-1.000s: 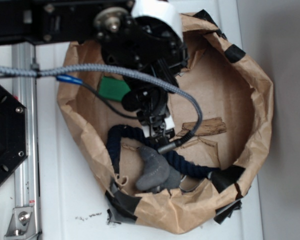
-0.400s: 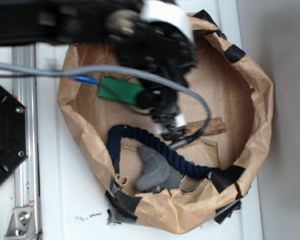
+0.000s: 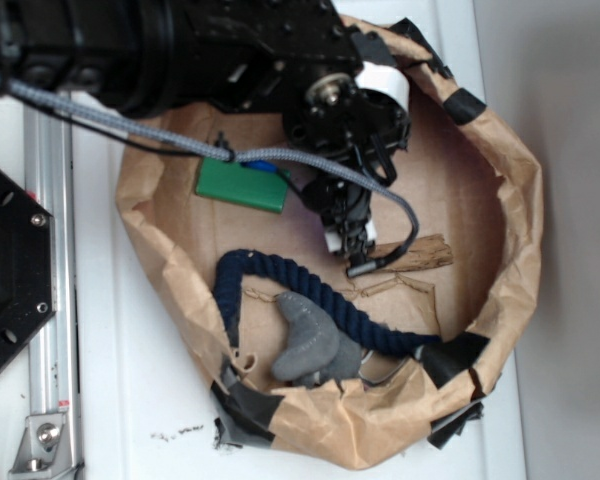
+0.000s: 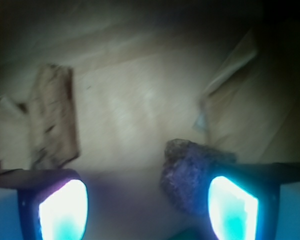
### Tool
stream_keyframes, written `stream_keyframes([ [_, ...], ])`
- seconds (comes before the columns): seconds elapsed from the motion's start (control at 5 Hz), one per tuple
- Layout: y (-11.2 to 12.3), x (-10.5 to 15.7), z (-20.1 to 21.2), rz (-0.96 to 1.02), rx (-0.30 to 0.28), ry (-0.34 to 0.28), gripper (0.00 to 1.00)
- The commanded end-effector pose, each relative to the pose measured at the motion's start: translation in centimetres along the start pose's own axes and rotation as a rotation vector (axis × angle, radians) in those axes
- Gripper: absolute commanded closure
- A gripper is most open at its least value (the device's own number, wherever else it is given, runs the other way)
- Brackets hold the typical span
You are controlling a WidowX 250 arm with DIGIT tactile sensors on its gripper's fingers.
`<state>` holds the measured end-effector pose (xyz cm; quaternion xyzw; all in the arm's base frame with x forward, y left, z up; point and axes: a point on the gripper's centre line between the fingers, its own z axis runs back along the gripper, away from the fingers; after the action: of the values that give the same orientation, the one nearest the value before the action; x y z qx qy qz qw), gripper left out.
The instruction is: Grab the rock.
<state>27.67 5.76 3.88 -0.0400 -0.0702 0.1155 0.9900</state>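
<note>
Rock (image 4: pixel 190 172) now sits by the open gripper's (image 4: pixel 147 205) lower-right finger (arm swung right); recentre before closing.

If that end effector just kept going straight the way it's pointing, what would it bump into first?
Probably the rock. In the wrist view the open end effector points down at the brown paper floor, with the rock just inside one finger, off-centre. Depth is unclear; dead centre it may meet bare paper instead.
</note>
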Motion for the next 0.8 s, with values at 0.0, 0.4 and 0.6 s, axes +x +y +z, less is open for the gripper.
stream_keyframes([
  [0.0, 1.1, 0.0, 0.4, 0.016, 0.115, -0.035, 0.00],
  [0.4, 1.5, 0.9, -0.3, 0.030, 0.182, -0.112, 0.00],
  [0.6, 0.9, 0.6, -1.0, 0.039, 0.174, -0.085, 1.00],
])
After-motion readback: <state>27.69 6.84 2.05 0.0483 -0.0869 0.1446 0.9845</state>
